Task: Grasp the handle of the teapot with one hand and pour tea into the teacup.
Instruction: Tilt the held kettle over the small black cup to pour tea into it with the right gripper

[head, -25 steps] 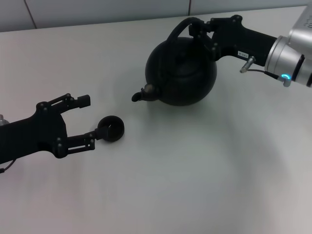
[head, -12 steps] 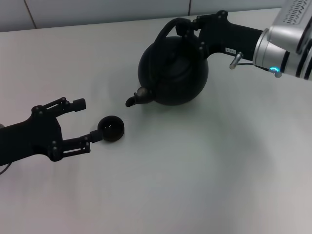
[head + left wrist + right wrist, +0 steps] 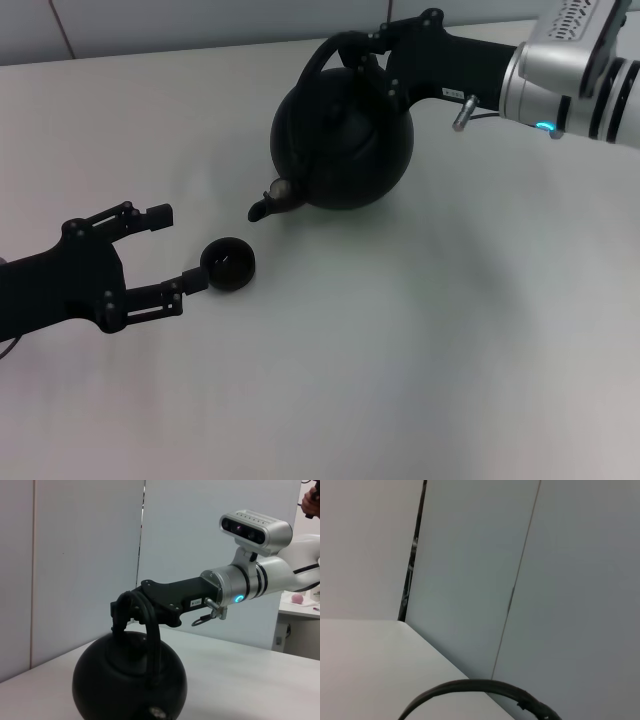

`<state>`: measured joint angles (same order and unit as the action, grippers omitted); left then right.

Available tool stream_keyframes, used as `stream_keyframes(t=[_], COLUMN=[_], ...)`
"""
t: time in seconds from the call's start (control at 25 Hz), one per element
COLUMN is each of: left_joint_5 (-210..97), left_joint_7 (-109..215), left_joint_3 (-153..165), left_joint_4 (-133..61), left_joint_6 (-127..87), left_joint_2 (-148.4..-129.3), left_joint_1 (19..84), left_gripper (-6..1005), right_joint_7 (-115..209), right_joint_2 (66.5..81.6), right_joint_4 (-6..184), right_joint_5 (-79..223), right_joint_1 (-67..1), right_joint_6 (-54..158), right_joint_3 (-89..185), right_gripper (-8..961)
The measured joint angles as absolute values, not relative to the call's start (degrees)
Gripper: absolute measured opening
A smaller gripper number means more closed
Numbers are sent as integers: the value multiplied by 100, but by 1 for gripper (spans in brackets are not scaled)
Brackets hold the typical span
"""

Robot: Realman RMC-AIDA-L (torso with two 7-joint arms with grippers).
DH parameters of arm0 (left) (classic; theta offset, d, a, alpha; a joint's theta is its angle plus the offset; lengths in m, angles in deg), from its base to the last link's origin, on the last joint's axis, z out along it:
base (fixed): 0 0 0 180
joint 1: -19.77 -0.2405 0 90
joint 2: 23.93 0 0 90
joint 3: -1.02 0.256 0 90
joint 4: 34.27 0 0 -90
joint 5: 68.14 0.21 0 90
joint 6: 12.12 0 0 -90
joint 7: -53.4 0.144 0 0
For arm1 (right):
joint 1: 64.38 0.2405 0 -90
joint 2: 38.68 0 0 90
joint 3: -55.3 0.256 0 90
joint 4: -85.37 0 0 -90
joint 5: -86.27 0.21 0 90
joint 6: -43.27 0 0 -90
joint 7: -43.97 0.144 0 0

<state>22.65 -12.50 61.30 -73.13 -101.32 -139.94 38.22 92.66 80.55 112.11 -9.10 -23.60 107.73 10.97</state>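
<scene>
Teapot (image 3: pixel 342 150) hung from your right gripper (image 3: pixel 372 58), which clenched its handle (image 3: pixel 335 52), spout apparently just above the teacup (image 3: pixel 229 264) on the table (image 3: pixel 420 330). Your left gripper (image 3: pixel 170 250) sat spread beside that cup.

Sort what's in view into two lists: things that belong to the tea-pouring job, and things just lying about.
Belongs to the job:
- teapot, spout toward the cup
- handle, held by the right gripper
- teacup, on the table beside a finger of the open left gripper

Just there:
- white table
- wall panels
- pink object on a far counter
</scene>
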Motion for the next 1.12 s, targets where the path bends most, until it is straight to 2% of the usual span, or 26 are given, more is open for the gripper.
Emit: stream_keyframes(t=[1.12], left_joint_5=[2265], left_joint_7=[-1261], left_joint_3=[6123], left_joint_4=[-7308], left_joint_6=[-10133], left_joint_2=[-13976], left_joint_1=[3805], left_gripper=[860], right_joint_7=[9118], right_joint_2=[8067], right_joint_4=[11278], right_joint_5=[-901], right_joint_1=[-2044], right_joint_6=[10497], right_joint_3=[661], right_gripper=[97])
